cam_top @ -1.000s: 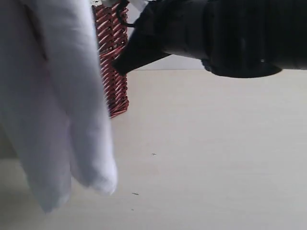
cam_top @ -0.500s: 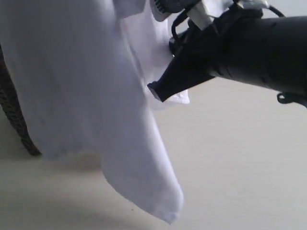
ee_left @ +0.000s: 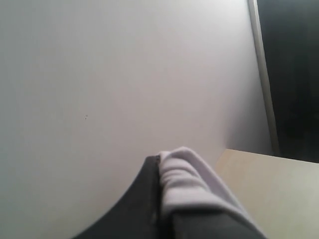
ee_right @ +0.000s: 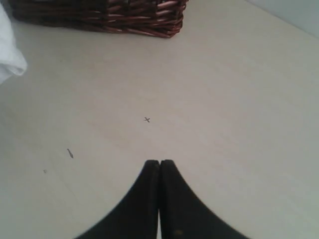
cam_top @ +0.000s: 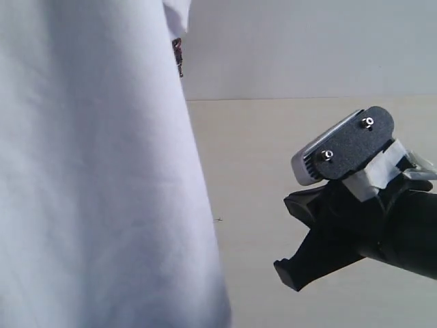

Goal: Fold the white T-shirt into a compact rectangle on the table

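- left gripper (ee_left: 162, 167): jaws clamped on a bunched fold of the white T-shirt (ee_left: 187, 181). The cloth bulges out past the tips and drapes over one finger. The jaws point at the wall (ee_left: 99, 74), well off the table.
- right gripper (ee_right: 159, 164): jaws pressed together, tips touching, nothing between them. Bare table (ee_right: 224, 99) lies straight ahead of the tips.
- white T-shirt, location: hangs in the air below the left jaws as a broad sheet, well apart from the right jaws and not yet laid flat.
- change, cloth: a second ago it hung as narrow drooping lobes; now it fills the left half of the exterior view, smoother, in one wide fall.
- change, right arm: it was high across the top of the exterior view; it now sits low, jaws empty, clear of the cloth.
- change, wicker basket (ee_right: 99, 15): no longer plain in the exterior view. It shows only far ahead of the right jaws.
- reading: the shirt appears lifted free. Spreading comes next, and folding is not begun.
- materials: the shirt is soft, matte and faintly creased, and no lettering is visible. The basket is a glossy red-brown weave. The table is flat cream with tiny dark specks. The fingers are black, tapered and hard.
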